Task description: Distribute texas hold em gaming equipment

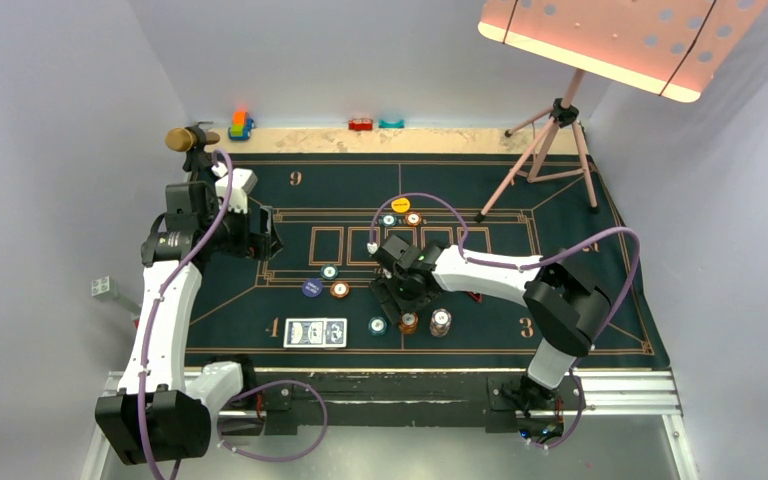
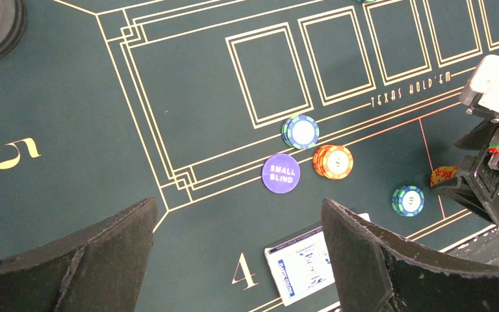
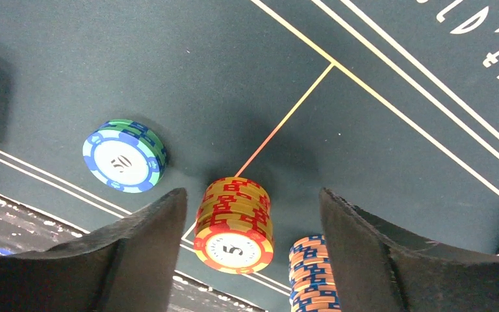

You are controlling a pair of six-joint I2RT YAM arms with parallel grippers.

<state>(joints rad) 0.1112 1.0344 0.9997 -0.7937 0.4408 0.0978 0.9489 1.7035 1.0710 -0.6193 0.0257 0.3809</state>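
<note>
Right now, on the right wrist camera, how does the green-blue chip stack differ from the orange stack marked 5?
The green-blue chip stack is low; the orange stack is clearly taller. The orange stack sits between the fingers of the open right tool; the green-blue chip stack lies outside them. Both are round, white-centred, flat on the felt.

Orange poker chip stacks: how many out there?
3. Far orange stack beside a teal chip stack; middle orange stack beside the round purple disc; near orange stack under the right claw. Its arm may hide more.
</note>
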